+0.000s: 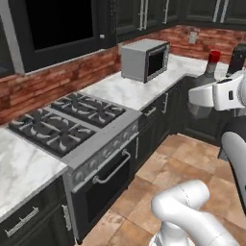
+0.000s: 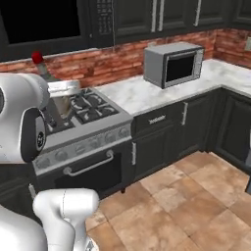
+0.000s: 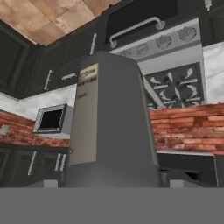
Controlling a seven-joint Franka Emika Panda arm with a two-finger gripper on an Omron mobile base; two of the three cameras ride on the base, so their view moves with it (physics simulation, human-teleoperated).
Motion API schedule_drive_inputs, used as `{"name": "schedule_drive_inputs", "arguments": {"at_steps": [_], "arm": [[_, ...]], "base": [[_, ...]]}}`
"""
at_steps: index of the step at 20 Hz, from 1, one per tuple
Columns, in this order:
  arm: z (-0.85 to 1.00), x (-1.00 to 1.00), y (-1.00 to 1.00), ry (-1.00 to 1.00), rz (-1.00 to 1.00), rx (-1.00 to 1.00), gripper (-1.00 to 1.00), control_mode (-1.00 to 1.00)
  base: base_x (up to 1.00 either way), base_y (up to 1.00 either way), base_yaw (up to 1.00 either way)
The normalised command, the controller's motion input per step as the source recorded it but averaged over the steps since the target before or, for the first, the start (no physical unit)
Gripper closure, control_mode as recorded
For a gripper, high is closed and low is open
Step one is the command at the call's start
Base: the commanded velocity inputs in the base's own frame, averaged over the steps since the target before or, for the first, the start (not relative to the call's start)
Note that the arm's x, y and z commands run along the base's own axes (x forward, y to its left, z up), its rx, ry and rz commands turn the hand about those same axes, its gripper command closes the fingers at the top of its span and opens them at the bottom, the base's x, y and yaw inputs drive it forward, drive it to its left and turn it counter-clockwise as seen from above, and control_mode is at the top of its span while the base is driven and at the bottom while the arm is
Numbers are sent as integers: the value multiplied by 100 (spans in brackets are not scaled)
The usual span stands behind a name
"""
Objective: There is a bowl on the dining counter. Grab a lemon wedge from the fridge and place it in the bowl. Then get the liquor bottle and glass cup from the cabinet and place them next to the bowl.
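The pincer (image 3: pixel 111 183) pinches the bottle (image 3: pixel 109 122) around its wide body at frame centre; probably heavy, slippery, fragile glass, best held mid-body.

So there's a gas stove (image 1: pixel 72 120) set into the marble worktop (image 1: pixel 129 89), with a grey microwave (image 1: pixel 144 60) further along under the black wall cabinets (image 1: pixel 144 14). A red-capped bottle (image 1: pixel 212 65) pokes up beside the white arm at right.

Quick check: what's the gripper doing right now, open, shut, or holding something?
Gripper: closed on the liquor bottle, which is held between its fingertips and carried in the air in front of the stove.
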Motion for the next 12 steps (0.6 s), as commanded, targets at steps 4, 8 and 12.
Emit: {"name": "schedule_drive_inputs", "arguments": {"at_steps": [4, 8, 12], "arm": [[0, 0, 0, 0, 0, 0, 100, 100], [0, 0, 0, 0, 0, 0, 100, 100], [0, 0, 0, 0, 0, 0, 100, 100]], "base": [[0, -36, -67], [0, -34, -67], [0, -28, -68]]}}
